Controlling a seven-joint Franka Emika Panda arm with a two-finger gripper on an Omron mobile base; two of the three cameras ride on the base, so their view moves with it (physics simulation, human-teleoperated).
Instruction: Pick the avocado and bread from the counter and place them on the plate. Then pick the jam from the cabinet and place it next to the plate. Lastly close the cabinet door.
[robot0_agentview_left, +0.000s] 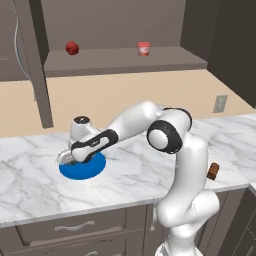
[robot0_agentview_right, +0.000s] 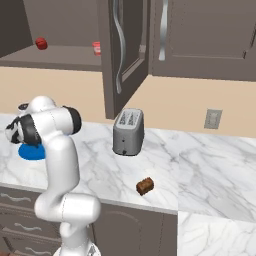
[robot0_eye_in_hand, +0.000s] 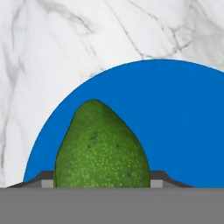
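Avocado (robot0_eye_in_hand: 101, 146) sits pinched between the jaws, fingertips (robot0_eye_in_hand: 158, 179) against both its sides, over the blue plate (robot0_eye_in_hand: 175, 122). Whether it touches the plate or hangs just above, can't tell. Gripper (robot0_agentview_left: 70, 159) is down low at the plate's (robot0_agentview_left: 95, 169) left edge, plate lying on the worktop (robot0_agentview_left: 30, 185) toward its left part, about midway between the front edge and the wall. Bread (robot0_agentview_right: 145, 186) lies well apart to the right, close to the worktop's front edge, in front of the toaster (robot0_agentview_right: 128, 132). Jam (robot0_agentview_left: 144, 48) stands upright on the cabinet (robot0_agentview_left: 125, 60) shelf, right of a darker red ball-like obj (robot0_agentview_left: 72, 47). Cabinet door (robot0_agentview_right: 120, 50) stands swung open, curved silver handle (robot0_agentview_right: 118, 45) facing out.
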